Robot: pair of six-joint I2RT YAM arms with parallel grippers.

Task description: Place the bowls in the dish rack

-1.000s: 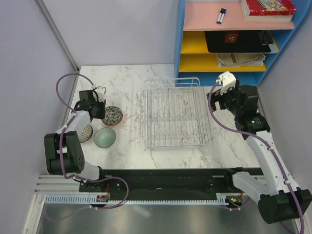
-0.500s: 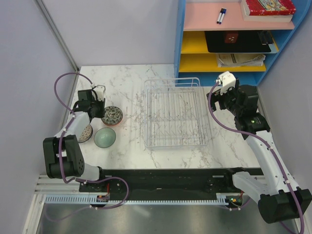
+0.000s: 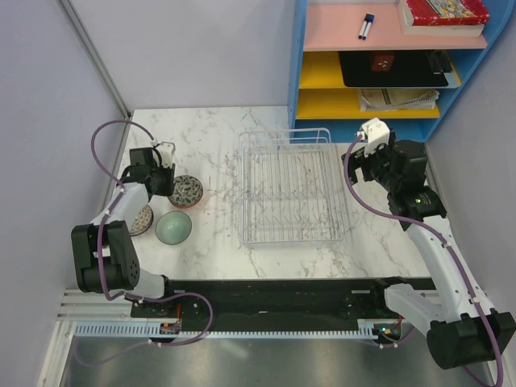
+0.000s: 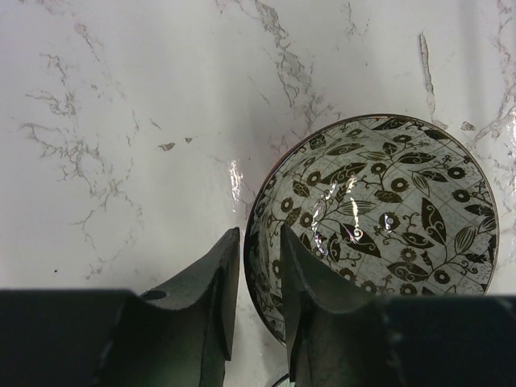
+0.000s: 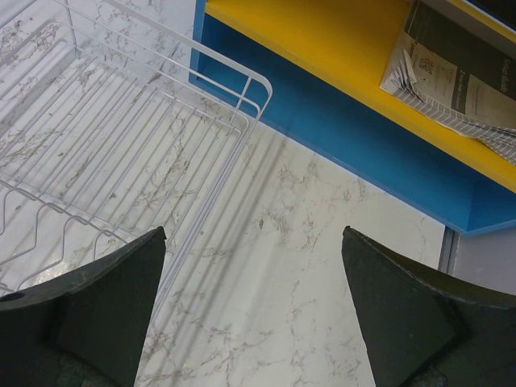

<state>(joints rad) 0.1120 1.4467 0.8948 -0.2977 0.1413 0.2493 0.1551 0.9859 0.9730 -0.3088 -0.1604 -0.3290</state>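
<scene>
The blue shelf unit (image 3: 297, 64) holds a folded newspaper (image 5: 459, 81) and a red book (image 3: 445, 11), their print too small to read. The dish rack (image 3: 290, 193) sits mid-table, marble showing through its grid. To its left, the left gripper (image 4: 258, 234) straddles the rim of the leaf-patterned bowl (image 4: 387, 210), one finger inside. The green bowl (image 3: 173, 227) sits near. The right gripper (image 5: 252, 238) gapes wide, holding nothing.

Bright even light, bowl (image 4: 379, 218) glare, pics sharp

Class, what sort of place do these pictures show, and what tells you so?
Probably a robotics lab cell staged as a kitchen counter: arms bolted to a marble-look table between plain partition walls, with a wire dish rack and patterned bowl as props.
</scene>
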